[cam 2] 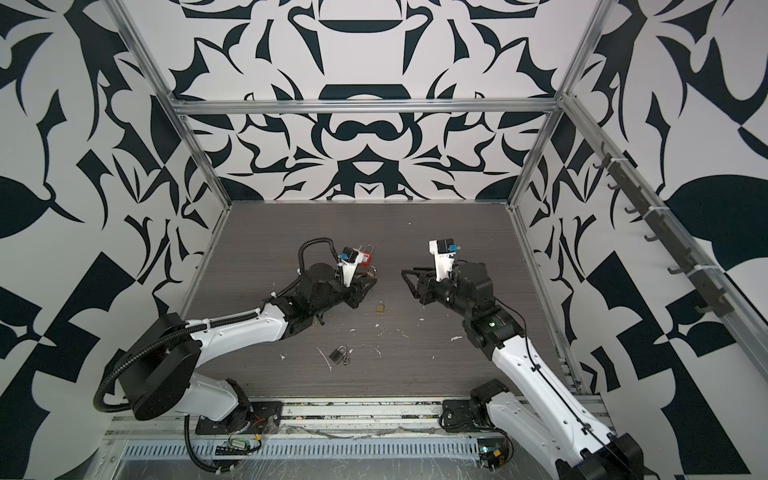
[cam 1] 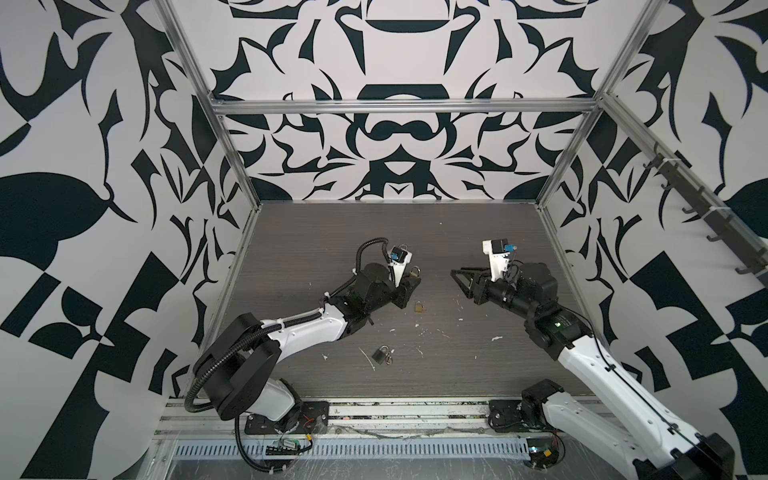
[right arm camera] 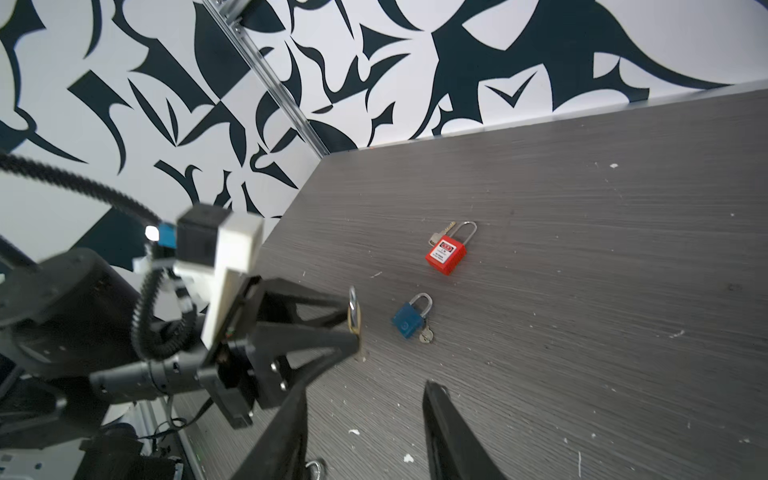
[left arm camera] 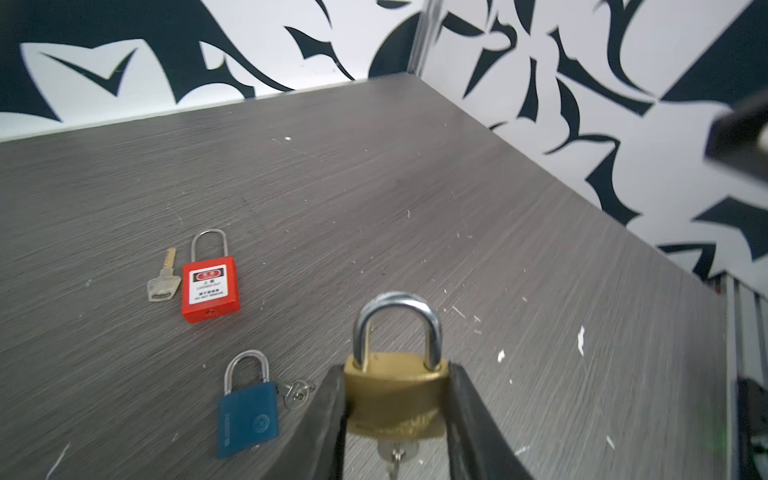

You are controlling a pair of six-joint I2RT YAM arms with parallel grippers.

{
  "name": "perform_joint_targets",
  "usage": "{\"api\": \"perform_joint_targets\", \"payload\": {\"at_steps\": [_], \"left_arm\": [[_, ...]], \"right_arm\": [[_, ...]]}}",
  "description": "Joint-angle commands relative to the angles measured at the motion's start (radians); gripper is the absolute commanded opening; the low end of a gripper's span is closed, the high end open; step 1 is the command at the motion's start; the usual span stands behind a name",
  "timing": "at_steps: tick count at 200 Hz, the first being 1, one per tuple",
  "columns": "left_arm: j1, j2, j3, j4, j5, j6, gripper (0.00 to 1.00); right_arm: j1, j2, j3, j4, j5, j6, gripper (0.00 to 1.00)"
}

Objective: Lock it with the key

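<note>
We saw a grey wood-grain table (cam 1: 316, 232), flecked with white chips, boxed in by black-and-white patterned walls (cam 1: 395, 137) on an aluminium frame (cam 1: 399, 106). The left gripper (left arm camera: 395, 372) stood part-way closed, its fingers clamping the sides of the brass padlock (left arm camera: 395, 395) near the table's middle. The padlock's long axis ran along the fingers. Its closed shackle (left arm camera: 397, 328) pointed toward the back wall in both top views, and the key (left arm camera: 397, 453) sat in the opposite end. The right gripper (right arm camera: 368, 386) gaped empty nearby, not touching it.
</note>
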Motion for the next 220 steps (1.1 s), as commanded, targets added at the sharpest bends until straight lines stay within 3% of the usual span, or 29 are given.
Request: {"api": "perform_joint_targets", "payload": {"at_steps": [1, 43, 92, 128, 220], "left_arm": [[0.019, -0.006, -0.044, 0.213, -0.067, -0.413, 0.0], [0.039, 0.081, -0.073, 0.338, -0.053, -0.839, 0.0], [0.041, 0.255, -0.068, 0.62, 0.026, -1.092, 0.0], [0.041, 0.387, -0.056, 0.793, 0.058, -1.183, 0.0], [0.041, 0.386, -0.067, 0.747, 0.086, -1.199, 0.0]], "right_arm": [[0.003, -0.023, -0.038, 0.184, -0.006, -0.014, 0.46], [0.009, 0.072, -0.047, 0.233, -0.084, 0.01, 0.42], [0.053, 0.203, 0.001, 0.23, -0.098, 0.013, 0.36], [0.086, 0.292, 0.032, 0.244, -0.084, -0.028, 0.32], [0.091, 0.419, 0.071, 0.24, -0.048, -0.133, 0.27]]}}
